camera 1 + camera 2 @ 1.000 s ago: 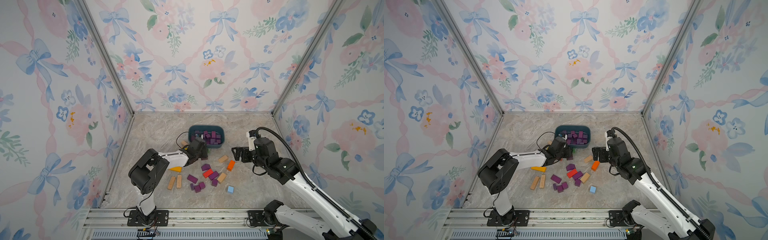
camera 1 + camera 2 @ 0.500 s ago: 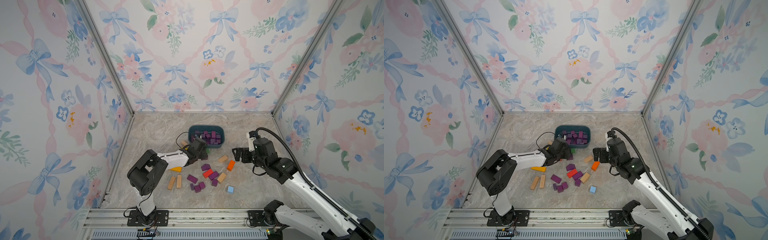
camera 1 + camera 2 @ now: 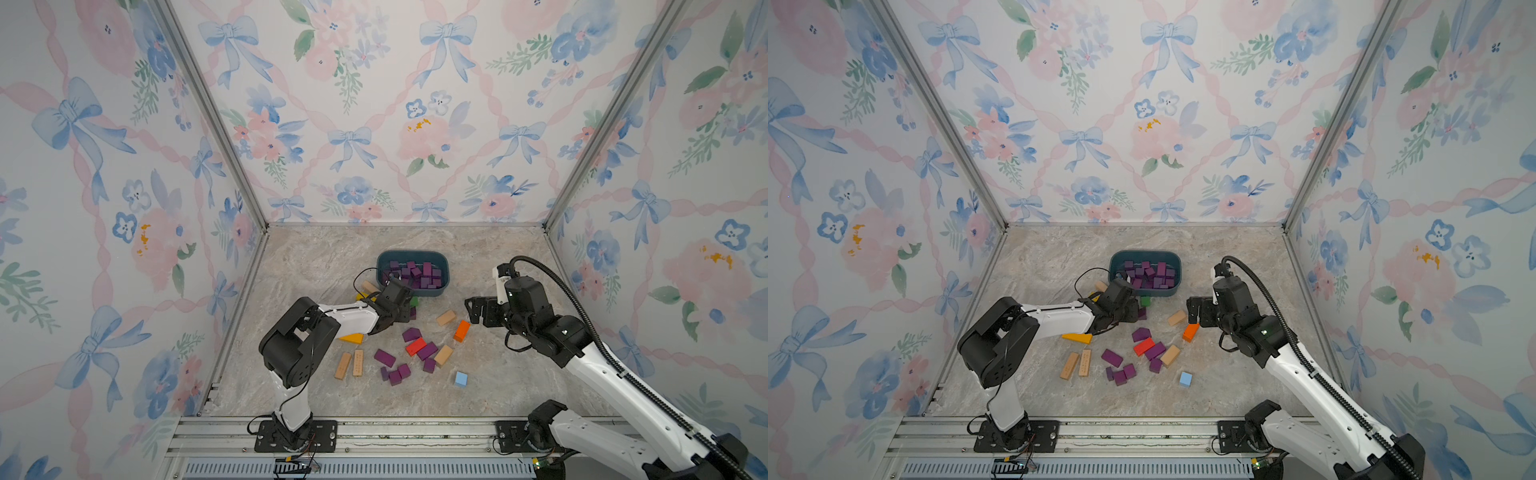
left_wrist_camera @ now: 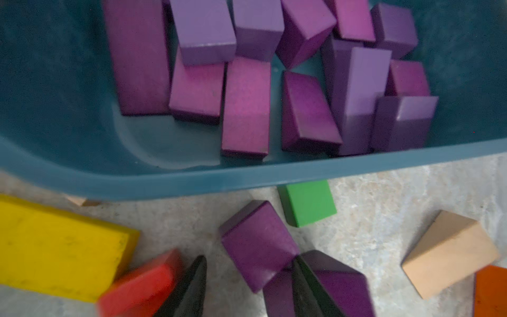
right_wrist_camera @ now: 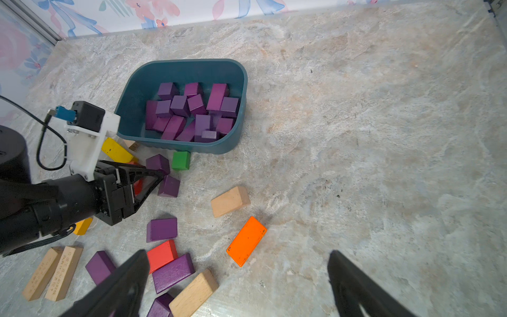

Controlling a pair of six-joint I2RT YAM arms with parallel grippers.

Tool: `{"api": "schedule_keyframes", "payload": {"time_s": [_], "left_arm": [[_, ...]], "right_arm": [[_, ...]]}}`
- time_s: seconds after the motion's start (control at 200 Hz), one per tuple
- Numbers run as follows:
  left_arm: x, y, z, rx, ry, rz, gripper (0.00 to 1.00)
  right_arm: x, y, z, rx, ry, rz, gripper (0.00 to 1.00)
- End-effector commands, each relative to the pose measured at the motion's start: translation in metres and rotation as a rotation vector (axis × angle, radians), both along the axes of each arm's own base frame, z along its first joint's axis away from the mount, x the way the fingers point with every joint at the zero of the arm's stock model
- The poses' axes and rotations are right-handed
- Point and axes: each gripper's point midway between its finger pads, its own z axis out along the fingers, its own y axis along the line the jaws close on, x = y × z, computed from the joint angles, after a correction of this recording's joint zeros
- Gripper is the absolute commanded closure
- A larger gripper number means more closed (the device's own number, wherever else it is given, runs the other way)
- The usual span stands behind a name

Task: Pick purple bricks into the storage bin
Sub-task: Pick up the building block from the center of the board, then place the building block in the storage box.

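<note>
Nearest me, a handful of purple bricks (image 3: pixel 384 357) lay loose on the floor, mixed w/ other colours. None had shifted in the last sec. Further in, at 3 o'clock of that pile, the R gripper (image 3: pixel 472 311) hung where it had been, jaws at full spread & empty, near the orange block (image 5: pixel 246 241). At 11 o'clock the L gripper (image 4: pixel 250 259) sat low by two more purple bricks. Its jaws had eased slightly wider, only part open, w/ one finger (image 4: pixel 304 291) wedged between the pair and nothing clamped. Looked to me like a re-set before the pinch, not a lift yet. Farthest, at 12 o'clock, the bin (image 3: pixel 412 252) held well over a dozen purple bricks, same as before, so several were still to go.
</note>
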Motion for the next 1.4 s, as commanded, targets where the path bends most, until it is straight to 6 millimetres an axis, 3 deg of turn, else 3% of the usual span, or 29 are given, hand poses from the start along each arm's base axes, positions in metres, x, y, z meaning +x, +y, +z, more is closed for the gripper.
{"api": "schedule_keyframes", "payload": {"time_s": [0.0, 0.435, 0.755, 0.905, 1.165, 1.395], "left_arm": [[0.002, -0.001, -0.006, 0.018, 0.01, 0.019, 0.48], [0.018, -0.004, -0.003, 0.042, -0.025, 0.032, 0.49], [0.015, -0.006, 0.003, 0.053, -0.043, -0.011, 0.67], [0.012, -0.006, 0.025, 0.046, -0.094, -0.017, 0.69], [0.004, -0.028, 0.091, -0.055, -0.236, -0.114, 0.68], [0.028, -0.028, 0.131, -0.066, -0.35, -0.084, 0.67]], "right_arm": [[-0.001, -0.008, -0.013, -0.027, 0.041, -0.028, 0.0], [0.001, -0.008, -0.018, -0.03, 0.05, -0.027, 0.02], [0.002, -0.009, -0.018, -0.03, 0.048, -0.032, 0.01], [0.003, -0.007, -0.02, -0.023, 0.05, -0.025, 0.01], [0.012, -0.008, -0.03, 0.036, 0.082, -0.048, 0.03], [0.014, -0.012, -0.048, 0.029, 0.121, -0.079, 0.03]]}}
